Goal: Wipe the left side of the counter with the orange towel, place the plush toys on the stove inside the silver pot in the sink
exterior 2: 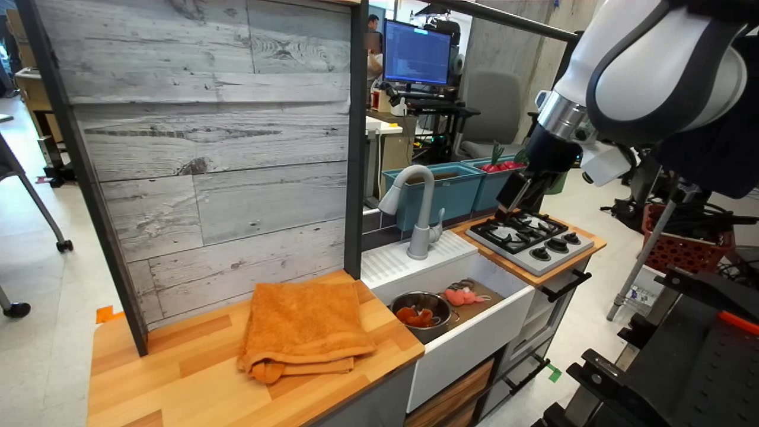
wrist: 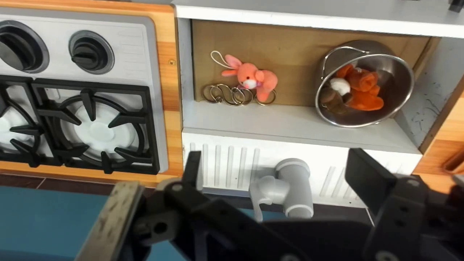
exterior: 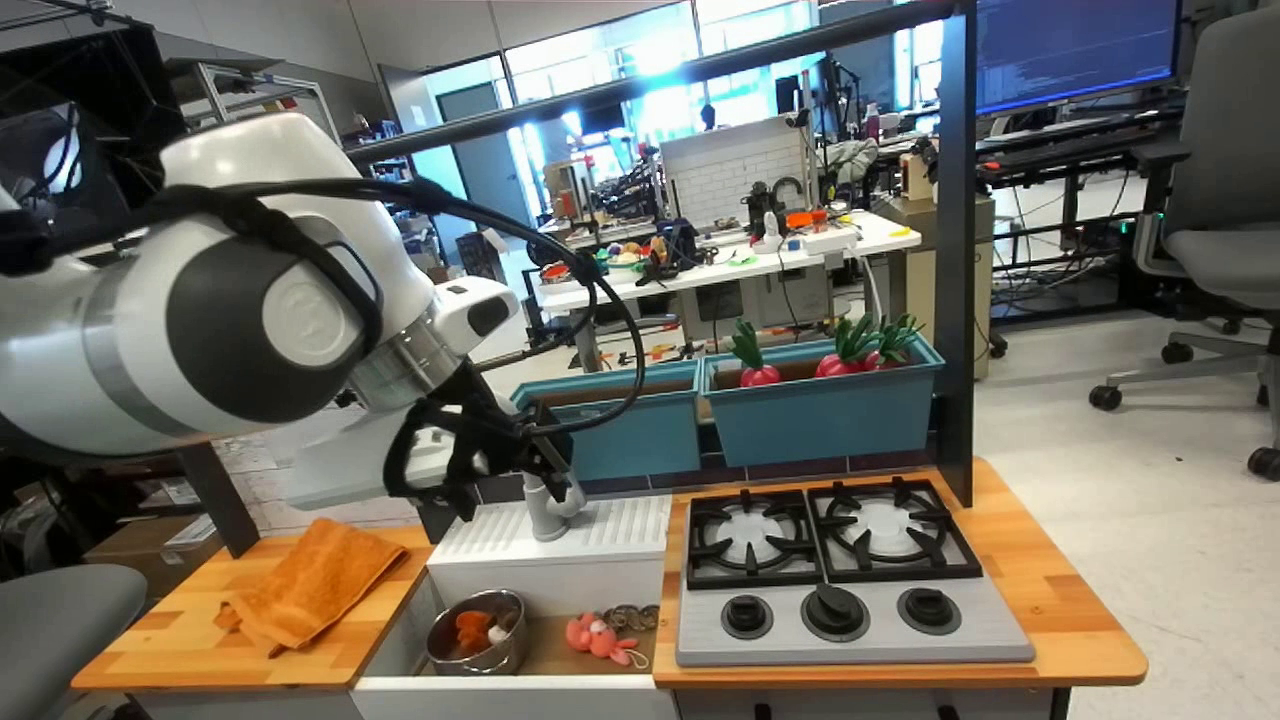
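Wrist view: gripper [wrist: 274,158] has its jaws spread wide, grey faucet [wrist: 296,183] visible in the gap. Silver pot [wrist: 392,98] sits in the sink [wrist: 253,117], orange plush [wrist: 363,88] and brown-and-white plush [wrist: 335,102] inside it. Pink plush rabbit [wrist: 255,77] lies on the sink floor, outside the pot, next to metal rings [wrist: 233,95].

In an exterior view: orange towel [exterior: 315,585] lies rumpled on the wooden counter [exterior: 160,650], beside the sink; stove [exterior: 885,640] is across the sink from it. Monitor [exterior: 1075,50] shows lines of text, too small to read; carton label [exterior: 192,535] unreadable too.

In an exterior view: towel lies folded before a grey wood-plank panel [exterior 2: 225,148]; monitor text illegible here too.
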Robot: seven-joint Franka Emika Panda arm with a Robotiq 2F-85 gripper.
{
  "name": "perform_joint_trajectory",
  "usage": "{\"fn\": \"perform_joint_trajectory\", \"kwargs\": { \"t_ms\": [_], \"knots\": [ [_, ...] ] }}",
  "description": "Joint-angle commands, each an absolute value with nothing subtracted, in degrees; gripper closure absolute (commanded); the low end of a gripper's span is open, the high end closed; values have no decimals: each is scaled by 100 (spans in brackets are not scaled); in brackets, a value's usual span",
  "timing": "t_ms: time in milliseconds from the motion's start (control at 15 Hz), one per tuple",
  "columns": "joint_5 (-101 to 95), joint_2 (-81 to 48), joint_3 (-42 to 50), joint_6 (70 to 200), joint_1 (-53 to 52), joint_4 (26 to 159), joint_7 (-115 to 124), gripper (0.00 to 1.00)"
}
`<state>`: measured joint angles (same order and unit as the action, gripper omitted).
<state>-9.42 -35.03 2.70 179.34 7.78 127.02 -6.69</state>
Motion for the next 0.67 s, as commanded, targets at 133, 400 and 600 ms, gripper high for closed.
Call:
{"fn": "perform_joint_trajectory", "kwargs": {
  "t_ms": [133,400,600],
  "knots": [
    [-861,-3580,276,17943,745,12620,-737,0],
    [-757,-4249,924,17756,-60,11945,-281,0],
    [-603,-5217,1513,17119,-774,10898,349,0]
  ]
}}
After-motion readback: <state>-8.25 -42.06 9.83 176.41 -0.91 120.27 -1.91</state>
